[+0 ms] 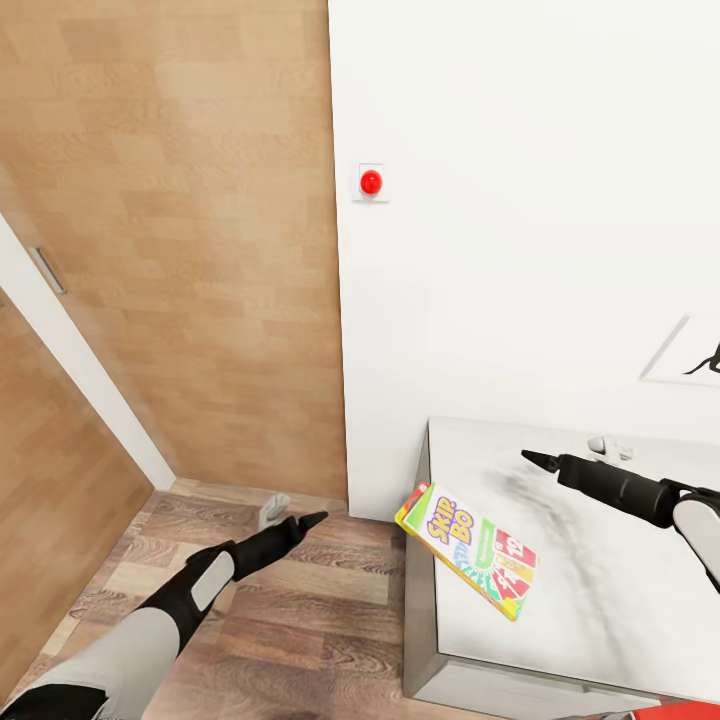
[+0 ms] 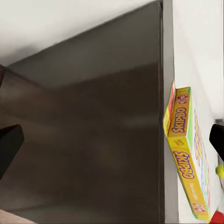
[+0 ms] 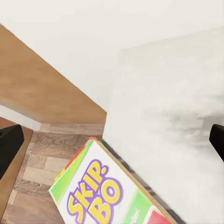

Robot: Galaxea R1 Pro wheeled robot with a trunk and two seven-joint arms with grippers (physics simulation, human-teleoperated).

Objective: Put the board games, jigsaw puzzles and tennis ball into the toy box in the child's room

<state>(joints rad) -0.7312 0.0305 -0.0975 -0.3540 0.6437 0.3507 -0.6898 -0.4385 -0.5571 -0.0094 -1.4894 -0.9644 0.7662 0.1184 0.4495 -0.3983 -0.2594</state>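
A yellow, green and red "SKIP-BO" board game (image 1: 470, 552) is seen lying flat on the table (image 1: 600, 600), at the corner of the tabletop nearest the wooden door (image 1: 200, 250), with one end jutting out past the table edge over the wood-plank floor (image 1: 330, 600). In the left wrist view the same box (image 2: 186, 154) is seen edge-on, its yellow side bearing the printed name, and a small yellow-green shape (image 2: 220, 171) is glimpsed just beyond it; what that shape is cannot be told. In the right wrist view the box lid (image 3: 105, 191) is shown from above, overhanging the table edge.

The left gripper (image 1: 300, 523) is held low over the floor, well apart from the game and on its door side, pointed toward the white wall (image 1: 520, 200). Its jaws appear drawn together to a dark point in the head view, with nothing between them, while in the left wrist view the two finger edges stand at opposite borders, so whether they are closed or released cannot be told.

The right gripper (image 1: 537, 460) is held above the table surface, beyond the game toward the wall, touching nothing. The state of its jaws likewise cannot be told.

A red button (image 1: 371, 182) on a white plate is mounted on the wall above the game.
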